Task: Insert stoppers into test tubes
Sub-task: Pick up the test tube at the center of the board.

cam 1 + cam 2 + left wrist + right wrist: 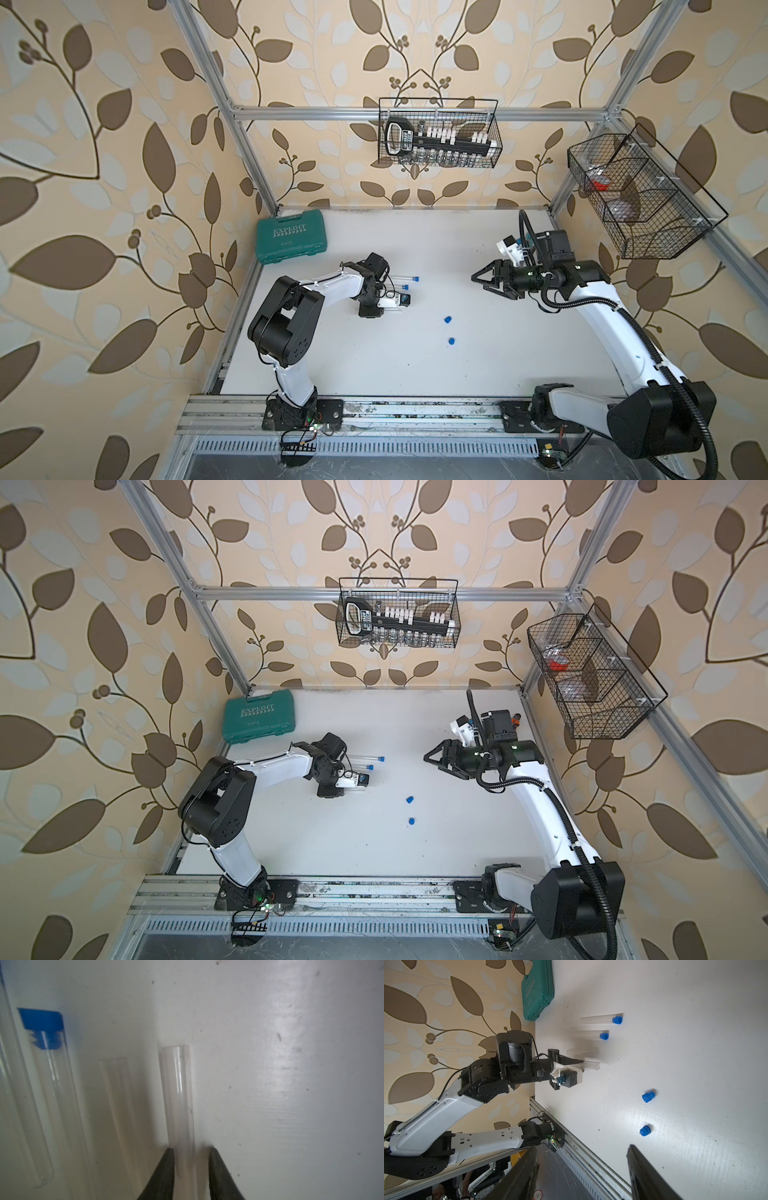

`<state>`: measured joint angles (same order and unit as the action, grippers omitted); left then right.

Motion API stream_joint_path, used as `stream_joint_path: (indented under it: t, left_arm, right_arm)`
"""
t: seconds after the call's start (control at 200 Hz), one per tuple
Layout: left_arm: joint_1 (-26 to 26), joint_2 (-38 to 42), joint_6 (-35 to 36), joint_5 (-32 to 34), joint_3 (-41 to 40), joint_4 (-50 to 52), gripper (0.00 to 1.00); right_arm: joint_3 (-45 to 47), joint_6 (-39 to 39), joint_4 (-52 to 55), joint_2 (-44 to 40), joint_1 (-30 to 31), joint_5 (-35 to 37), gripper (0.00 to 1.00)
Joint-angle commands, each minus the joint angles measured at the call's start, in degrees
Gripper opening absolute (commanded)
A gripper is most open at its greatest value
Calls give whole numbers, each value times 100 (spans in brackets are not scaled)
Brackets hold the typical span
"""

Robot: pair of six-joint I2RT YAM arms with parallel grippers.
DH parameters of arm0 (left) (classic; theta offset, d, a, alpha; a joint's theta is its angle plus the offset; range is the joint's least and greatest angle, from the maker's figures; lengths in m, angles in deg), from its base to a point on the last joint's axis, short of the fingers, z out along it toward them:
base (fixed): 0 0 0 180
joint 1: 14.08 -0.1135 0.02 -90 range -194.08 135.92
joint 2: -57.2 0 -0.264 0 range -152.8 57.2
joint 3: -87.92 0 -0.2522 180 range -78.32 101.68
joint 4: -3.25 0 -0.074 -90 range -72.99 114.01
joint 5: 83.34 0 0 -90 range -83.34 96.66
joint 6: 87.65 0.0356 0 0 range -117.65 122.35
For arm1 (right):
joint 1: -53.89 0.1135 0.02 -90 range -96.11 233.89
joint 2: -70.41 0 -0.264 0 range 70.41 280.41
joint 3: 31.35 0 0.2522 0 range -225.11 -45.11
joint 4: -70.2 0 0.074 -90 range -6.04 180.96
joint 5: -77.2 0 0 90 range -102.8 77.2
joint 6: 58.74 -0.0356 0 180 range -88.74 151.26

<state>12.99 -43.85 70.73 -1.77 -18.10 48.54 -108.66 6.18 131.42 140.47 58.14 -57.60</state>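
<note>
Count: four test tubes (598, 1019) lie flat on the desk (498, 353), side by side, all by my left arm. Stoppers (617, 1019): four too. Two sit in tube mouths and two lie loose (648, 1097) mid-desk, near each other and well apart from the tubes. So two tubes are plugged, two open.

My left tool (191, 1148) is low and straddles the outermost open tube (178, 1095). One finger touches it, w/ a sliver of gap at the other, so no grip. My right tool (581, 1146) hangs above the desk, spread wide, holding nothing.

Containers: the back basket (382, 158) holds a black rack (440, 141) w/ white bits, plus small vials (436, 158). The side basket (665, 245) has three compartments, w/ a red item (600, 180) in the rear one; the rest I can't make out. The green case (291, 235) is shut, at the desk's back corner.
</note>
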Motion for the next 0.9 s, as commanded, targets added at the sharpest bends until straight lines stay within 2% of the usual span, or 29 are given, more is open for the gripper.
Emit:
stream_joint_path:
  t: [0.0, 0.175, 0.585, 0.79, 0.895]
  left_arm:
    - [62, -117, -107, 73, 44, 101, 26]
    - [79, -188, -195, 209, -22, 146, 21]
    - [140, 287, -501, 164, -439, -83, 13]
    - [193, 1301, -828, -216, -668, -182, 7]
    - [209, 1900, -1158, -617, -828, -195, 3]
  right_arm:
    - [64, 149, 149, -18, -8, -108, 66]
    - [64, 150, 151, -7, -10, -108, 66]
    - [36, 149, 225, -1, -12, -12, 67]
    - [64, 162, 299, -32, 15, 39, 67]
    - [84, 101, 250, -28, 286, 214, 67]
